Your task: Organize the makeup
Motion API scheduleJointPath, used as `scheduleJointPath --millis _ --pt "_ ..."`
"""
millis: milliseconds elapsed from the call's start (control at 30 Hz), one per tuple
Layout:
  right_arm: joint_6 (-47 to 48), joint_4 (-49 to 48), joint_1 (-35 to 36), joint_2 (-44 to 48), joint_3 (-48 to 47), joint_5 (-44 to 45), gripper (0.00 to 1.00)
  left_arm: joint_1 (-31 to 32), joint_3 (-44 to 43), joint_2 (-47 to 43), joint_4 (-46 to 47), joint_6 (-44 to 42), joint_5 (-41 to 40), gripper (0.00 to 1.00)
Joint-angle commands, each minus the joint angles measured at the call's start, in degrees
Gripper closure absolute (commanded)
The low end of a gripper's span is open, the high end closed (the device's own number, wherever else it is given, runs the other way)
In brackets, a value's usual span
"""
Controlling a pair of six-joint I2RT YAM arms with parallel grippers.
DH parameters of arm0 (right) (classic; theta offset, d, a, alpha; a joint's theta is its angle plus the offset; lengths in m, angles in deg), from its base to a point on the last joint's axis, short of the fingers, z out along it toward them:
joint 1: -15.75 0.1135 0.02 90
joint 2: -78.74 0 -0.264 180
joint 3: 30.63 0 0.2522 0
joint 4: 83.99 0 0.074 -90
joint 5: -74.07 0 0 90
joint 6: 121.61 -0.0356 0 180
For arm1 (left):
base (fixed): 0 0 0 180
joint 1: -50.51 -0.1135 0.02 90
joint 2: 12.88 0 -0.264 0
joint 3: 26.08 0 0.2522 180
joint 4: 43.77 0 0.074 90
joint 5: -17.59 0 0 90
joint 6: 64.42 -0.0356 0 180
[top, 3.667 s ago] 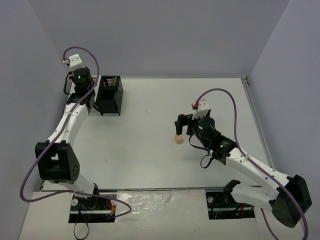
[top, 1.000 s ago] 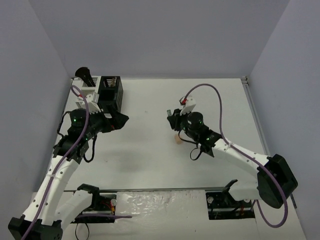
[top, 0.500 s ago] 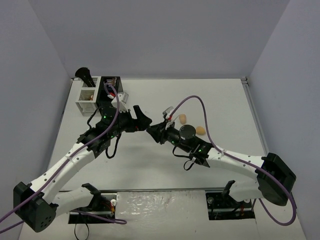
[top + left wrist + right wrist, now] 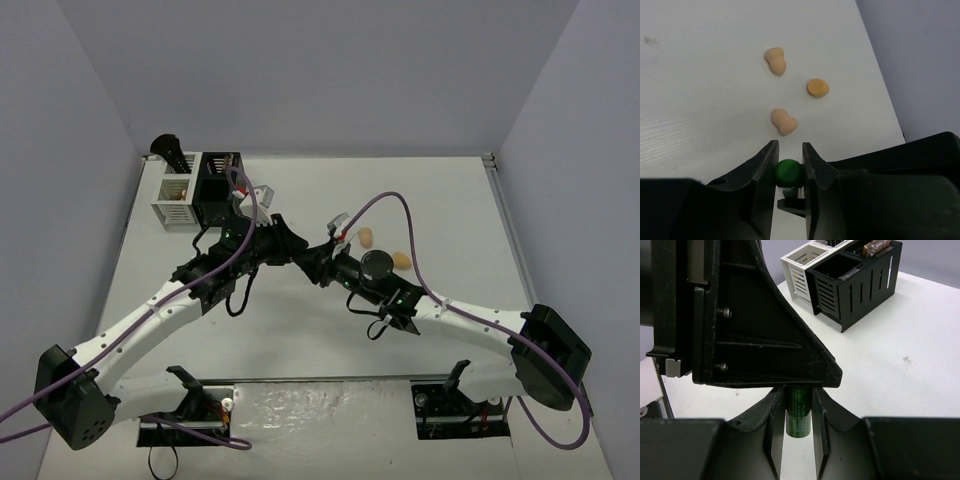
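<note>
Around: peach sponges (image 4: 784, 121) lie on the white table (image 4: 700, 100) just past the left claw (image 4: 789, 148). A black bin (image 4: 855, 280) and a white bin (image 4: 802, 265) stand far beyond the right claw (image 4: 798, 395).
In the way: the left claw covers the tube's far end.
Tube: the green tube (image 4: 799, 415) is small and round, and sits between both claws' tips.
Claws: both pinch the green tube.

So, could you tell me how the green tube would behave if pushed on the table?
The green tube looks round-ended, so it would probably roll. It seems stiff: the left gripper and right gripper both pinch it with no visible dent. Its smooth skin may slip.
</note>
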Motion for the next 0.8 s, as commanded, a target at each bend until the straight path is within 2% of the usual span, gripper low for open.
scheduleJointPath --millis 0,33,67,100,133,233,400,567,767 --pt "0.8 -5.2 0.3 0.8 -1.2 0.1 0.66 0.1 -4.1 -0.4 3.5 -1.7 -2.7 1.00" --pt "0.8 -5.0 0.3 0.8 -1.2 0.4 0.62 0.1 -4.3 -0.3 3.3 -1.9 -3.6 1.00" --pt "1.0 -3.7 0.3 1.0 -1.6 0.9 0.47 0.0 -5.0 -0.3 1.8 -3.0 -5.0 1.00" --pt "1.3 -1.9 0.3 1.2 -2.1 1.4 0.27 -0.2 -6.0 -0.3 -0.2 -4.4 -6.5 1.00" --pt "1.7 0.3 0.2 1.5 -2.7 2.4 0.16 -0.4 -6.6 -0.3 -1.7 -5.7 -8.8 1.00" --pt "3.4 5.3 0.0 2.3 -3.9 5.0 0.03 -4.0 -8.4 0.2 -4.1 -8.1 -12.5 1.00" --pt "6.4 13.1 -2.2 6.2 -3.4 11.0 0.00 -18.3 -14.1 2.6 -7.1 -13.0 -20.0 1.00" --pt "4.9 17.1 -7.6 10.6 -0.5 12.3 0.00 -30.9 -17.3 8.2 -0.8 -16.5 -26.0 1.00" --pt "2.8 15.0 -10.4 13.5 3.5 11.3 0.00 -40.9 -26.2 21.5 4.6 -19.4 -24.8 1.00"
